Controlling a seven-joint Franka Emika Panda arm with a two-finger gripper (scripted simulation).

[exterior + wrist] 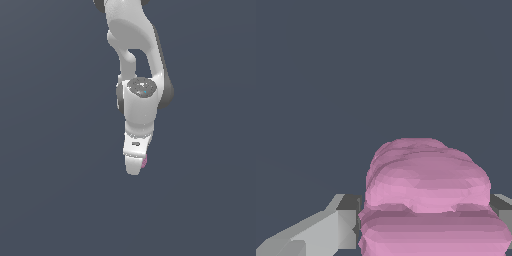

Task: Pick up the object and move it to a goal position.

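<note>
— How was your arm [131, 35] set?

— It came down from the top of the exterior view, white links folded, my wrist [141, 92] turned so the hand pointed downward.

— And your gripper [136, 167]?

— My jaws were closed on the object [428, 195], pressing it from both sides. In the wrist view, one grey finger [323, 230] showed beside it, the other barely visible at the edge.

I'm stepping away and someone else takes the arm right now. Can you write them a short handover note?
Gripper: shut on the pink lumpy object, which fills the space between the fingers in the wrist view.
Object: only a sliver of pink shows beside the fingertips in the exterior view.
Done: the grasp appears made.
Left: carry it to the goal; no goal marker shows in either view.
</note>
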